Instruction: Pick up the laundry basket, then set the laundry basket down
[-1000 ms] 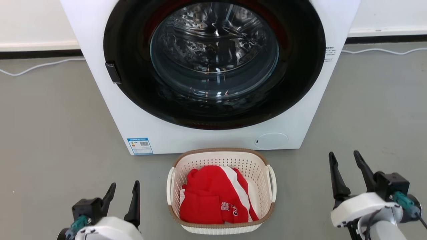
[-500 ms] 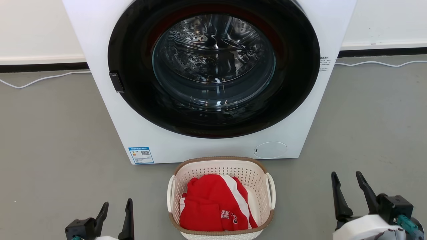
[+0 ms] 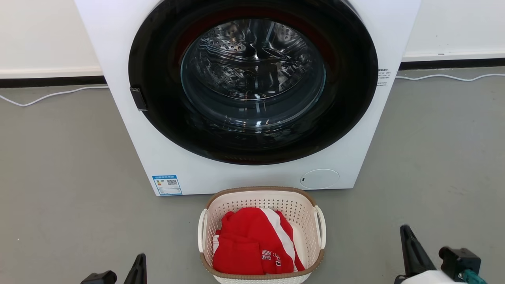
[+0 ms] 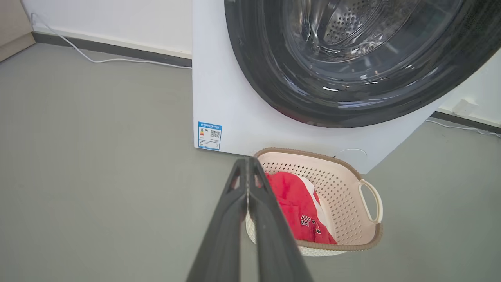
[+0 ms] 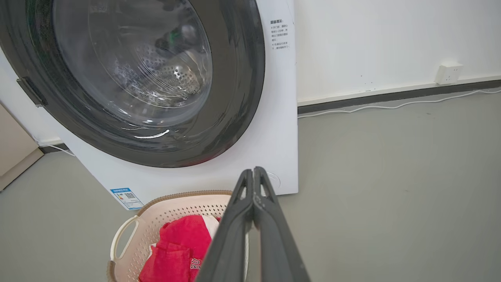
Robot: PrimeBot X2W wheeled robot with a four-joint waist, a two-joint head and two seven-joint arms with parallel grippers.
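The laundry basket (image 3: 260, 199), cream-white with a brown rim and white loop handles, rests on the grey floor right in front of the washer. A red and white garment (image 3: 244, 244) lies inside it. My left gripper (image 3: 139, 258) is low at the basket's left, well apart from it, with its fingers pressed together on nothing. My right gripper (image 3: 404, 229) is low at the right, also apart from the basket and shut on nothing. In the left wrist view the shut left gripper (image 4: 247, 162) points past the basket (image 4: 332, 180). In the right wrist view the shut right gripper (image 5: 253, 170) rises beside the basket (image 5: 176, 207).
A white front-loading washer (image 3: 177, 157) with a dark round door stands close behind the basket. White cables (image 3: 47, 94) run along the baseboard on both sides. A wall socket (image 5: 446, 73) sits at the right. Grey floor spreads to the left and right of the basket.
Both grippers have sunk toward the bottom of the head view, and their fingers, apart before, now stand together. The head camera shifted, mostly before half a second ago. The basket has stayed put.
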